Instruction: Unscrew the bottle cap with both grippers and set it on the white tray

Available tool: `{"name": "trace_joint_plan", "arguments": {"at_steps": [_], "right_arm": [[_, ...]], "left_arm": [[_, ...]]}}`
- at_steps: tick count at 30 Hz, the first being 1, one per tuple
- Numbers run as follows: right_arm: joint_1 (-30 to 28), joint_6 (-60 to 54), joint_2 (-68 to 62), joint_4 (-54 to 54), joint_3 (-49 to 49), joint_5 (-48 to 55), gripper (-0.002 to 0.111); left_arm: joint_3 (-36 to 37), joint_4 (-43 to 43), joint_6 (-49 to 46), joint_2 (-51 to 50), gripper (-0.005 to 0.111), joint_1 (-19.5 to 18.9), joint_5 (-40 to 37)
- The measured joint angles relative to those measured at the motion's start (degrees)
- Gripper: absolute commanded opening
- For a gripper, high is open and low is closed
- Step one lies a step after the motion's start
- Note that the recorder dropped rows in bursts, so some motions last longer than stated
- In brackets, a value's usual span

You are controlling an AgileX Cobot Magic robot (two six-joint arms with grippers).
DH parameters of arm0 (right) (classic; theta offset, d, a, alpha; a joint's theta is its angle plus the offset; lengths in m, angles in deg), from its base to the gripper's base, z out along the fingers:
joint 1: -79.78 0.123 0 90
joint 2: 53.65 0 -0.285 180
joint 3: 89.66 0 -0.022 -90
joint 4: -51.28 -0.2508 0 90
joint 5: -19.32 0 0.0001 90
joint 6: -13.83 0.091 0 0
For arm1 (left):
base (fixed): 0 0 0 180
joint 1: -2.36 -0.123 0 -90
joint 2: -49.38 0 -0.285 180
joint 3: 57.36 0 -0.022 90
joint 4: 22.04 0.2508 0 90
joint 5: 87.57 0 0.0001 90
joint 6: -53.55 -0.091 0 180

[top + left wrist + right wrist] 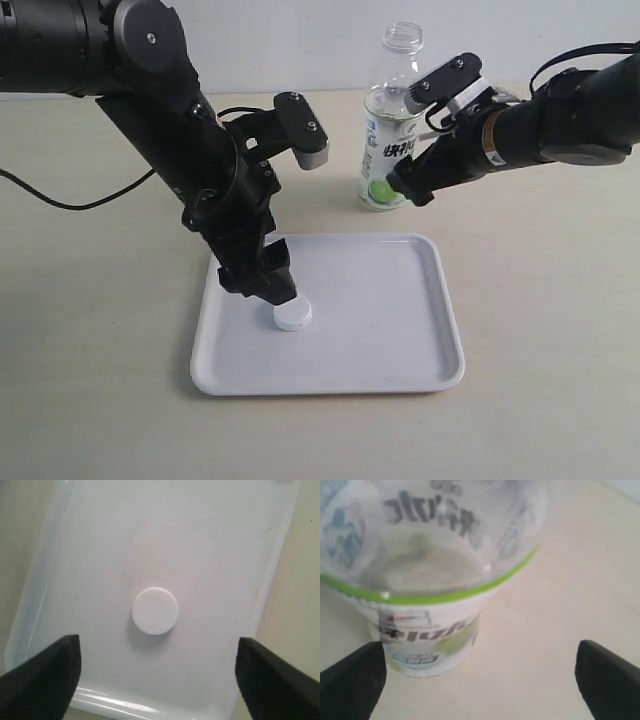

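White cap (155, 611) flat on tray (390, 300), left gripper (157, 647) and right gripper (480, 650) spread wide, empty; danger of toppling open bottle (388, 140) with a careless right-arm retreat.

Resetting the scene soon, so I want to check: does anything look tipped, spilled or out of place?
Nothing stands out. The bottle stands upright and uncapped, the bottle cap lies flat inside the white tray, and no spill shows.

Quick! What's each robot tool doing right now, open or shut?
Left tool: open, holding nothing; the bottle cap lies on the white tray.
Right tool: open, by the bottle, not gripping it.
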Motion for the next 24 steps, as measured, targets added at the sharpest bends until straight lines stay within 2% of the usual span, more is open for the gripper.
{"name": "trace_joint_plan", "arguments": {"at_steps": [9, 18, 24], "right_arm": [[0.0, 1.81, 6.05, 0.11, 0.7, 1.23, 0.096], [0.0, 4.44, 13.06, -0.01, 8.51, 3.06, 0.096], [0.0, 13.08, 20.37, -0.25, 13.8, 3.06, 0.096]], "left_arm": [[0.0, 0.4, 0.0, 0.0, 0.081, 0.0, 0.0], [0.0, 0.54, 0.15, 0.0, 0.081, 0.0, -0.54], [0.0, 0.41, 1.06, 0.12, 0.081, 0.0, -2.69]]}}
